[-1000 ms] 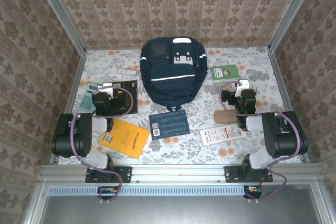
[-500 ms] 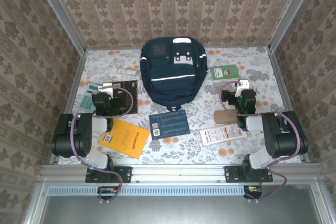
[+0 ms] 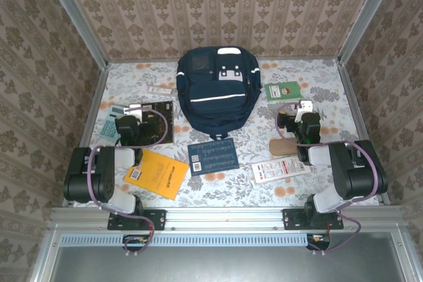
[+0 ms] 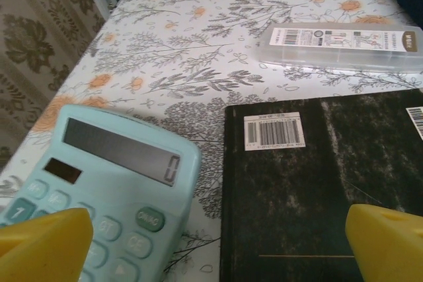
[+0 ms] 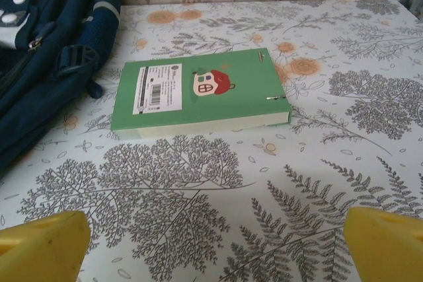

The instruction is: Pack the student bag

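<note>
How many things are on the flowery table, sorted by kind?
Navy-blue fabric backpack: 1
Books: 4 (green book, black book, orange book, blue book)
Light-blue plastic calculator: 1
Clear plastic box: 1
Tan oval pouch: 1
White flat packet: 1
Total: 9

The student bag (image 3: 211, 113), upper centre, is showing matt navy cloth. The calculator (image 4: 106, 176), lower left, is showing smooth plastic.
</note>
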Controlling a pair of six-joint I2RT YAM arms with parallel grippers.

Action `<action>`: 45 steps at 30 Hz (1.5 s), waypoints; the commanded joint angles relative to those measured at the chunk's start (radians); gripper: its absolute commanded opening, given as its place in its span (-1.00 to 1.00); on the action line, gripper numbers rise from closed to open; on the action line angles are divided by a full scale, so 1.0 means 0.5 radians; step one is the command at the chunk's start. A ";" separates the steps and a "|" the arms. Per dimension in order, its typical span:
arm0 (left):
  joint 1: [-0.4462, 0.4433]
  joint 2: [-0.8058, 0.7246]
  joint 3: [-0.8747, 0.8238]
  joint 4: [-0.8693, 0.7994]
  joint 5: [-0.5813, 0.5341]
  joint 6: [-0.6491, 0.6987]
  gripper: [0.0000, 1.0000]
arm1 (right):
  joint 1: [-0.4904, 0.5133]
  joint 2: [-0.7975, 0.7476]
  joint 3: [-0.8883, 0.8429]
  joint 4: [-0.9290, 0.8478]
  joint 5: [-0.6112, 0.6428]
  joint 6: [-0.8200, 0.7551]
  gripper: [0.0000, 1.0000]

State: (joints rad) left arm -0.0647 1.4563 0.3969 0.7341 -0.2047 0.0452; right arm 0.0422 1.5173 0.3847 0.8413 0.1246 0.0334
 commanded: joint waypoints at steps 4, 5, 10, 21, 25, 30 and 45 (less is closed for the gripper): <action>-0.009 -0.484 0.625 -1.216 -0.643 -0.555 1.00 | 0.124 -0.465 0.135 -0.469 0.381 -0.017 0.99; 0.027 -0.528 0.746 -1.501 -0.684 -0.795 1.00 | 0.122 -0.535 0.175 -0.584 0.403 0.081 0.99; 0.198 -0.673 0.994 -1.972 -0.170 -1.354 1.00 | 0.097 -0.782 0.421 -1.147 0.326 0.770 0.99; -0.638 -0.599 1.159 -1.883 -0.050 -0.750 1.00 | 0.127 -1.065 0.517 -1.507 -0.301 1.337 0.99; -0.972 -0.397 1.221 -1.899 -0.074 -0.582 1.00 | 0.260 -1.193 0.471 -1.542 -0.338 1.330 0.99; -1.303 0.025 1.459 -2.052 0.003 -0.288 0.76 | 0.358 -1.260 0.489 -1.642 -0.320 1.299 0.99; -1.488 1.247 2.480 -2.433 -0.002 -0.020 0.27 | 0.369 -1.280 0.522 -1.808 -0.236 1.287 0.99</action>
State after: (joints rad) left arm -0.8173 2.0163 1.5425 -0.4225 -0.1871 -0.0174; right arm 0.2211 0.8974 0.6277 -0.0353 -0.0174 0.6777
